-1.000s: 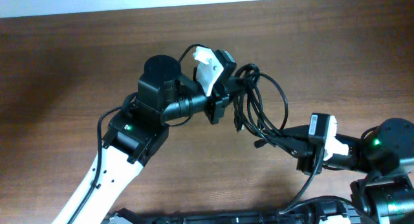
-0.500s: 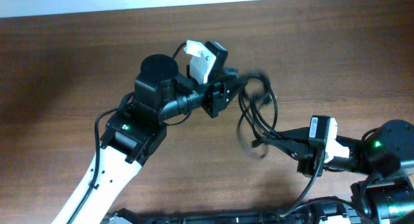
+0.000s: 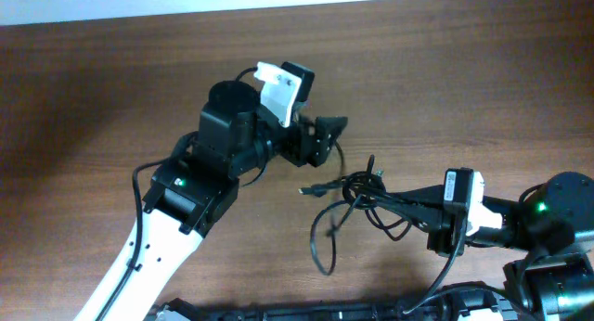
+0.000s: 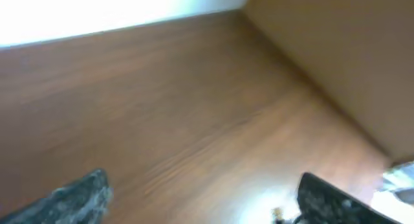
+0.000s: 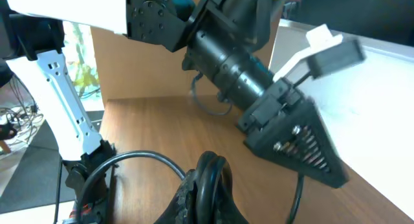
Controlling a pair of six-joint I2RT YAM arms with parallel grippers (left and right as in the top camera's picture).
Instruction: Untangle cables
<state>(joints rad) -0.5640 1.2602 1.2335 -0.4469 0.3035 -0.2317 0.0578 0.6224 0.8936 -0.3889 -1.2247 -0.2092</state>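
The cables (image 3: 353,193) are a tangle of thin black cords with loops, held up above the wooden table (image 3: 483,80) at centre right; one loop trails toward the front. My right gripper (image 3: 401,202) reaches in from the right and is shut on the bundle's right side. In the right wrist view the cables (image 5: 210,175) stand pinched in the right gripper (image 5: 210,188). My left gripper (image 3: 330,141) hovers just up and left of the tangle, open, apart from it. In the left wrist view its fingertips (image 4: 77,197) stand wide with only table between them.
The left arm's black and white body (image 3: 186,200) crosses the table's left front. The right arm's base (image 3: 557,228) sits at the right edge. A black rail (image 3: 325,312) runs along the front edge. A pale strip (image 3: 278,1) borders the far edge.
My left gripper opened and let go of the cables, then drew back up and left. The raised bundle's freed side dropped and hangs above the table. The right gripper kept its hold and place.
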